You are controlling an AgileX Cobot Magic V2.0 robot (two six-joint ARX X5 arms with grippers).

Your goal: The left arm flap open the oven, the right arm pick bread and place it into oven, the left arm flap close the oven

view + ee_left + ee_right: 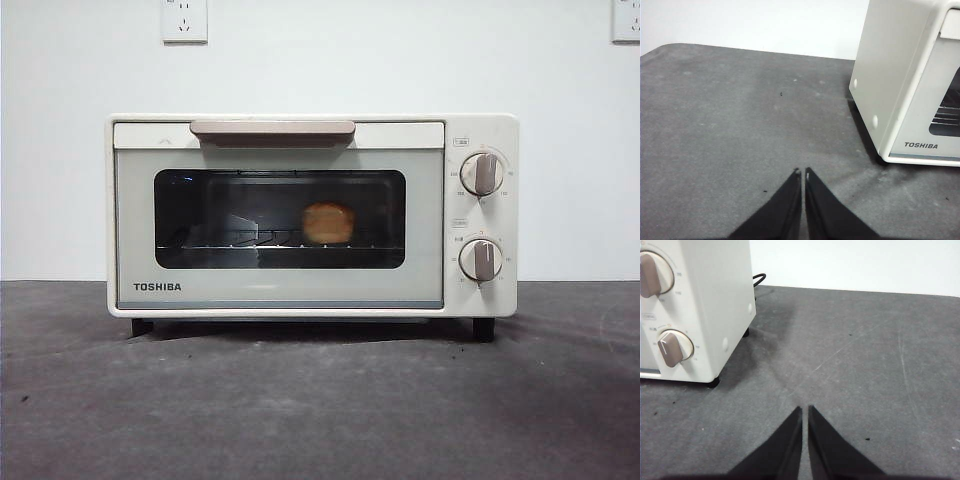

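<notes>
The cream-white TOSHIBA oven (280, 290) stands on the dark table with its door shut, the beige bar handle (272, 129) at the top. Through the dark glass I see the golden-tan bread (328, 223) resting on the wire rack inside. Neither arm shows in the front view. My left gripper (802, 172) hangs shut above the table off the oven's left side (890, 75), holding nothing. My right gripper (805, 410) is shut too, empty, off the oven's right side (715, 305) near its two beige knobs (672, 347).
Two knobs (483, 174) sit on the oven's right panel. A black power cable (759, 278) runs behind the oven. White wall with sockets (184, 20) stands at the back. Grey mat (320, 410) covers the table in front.
</notes>
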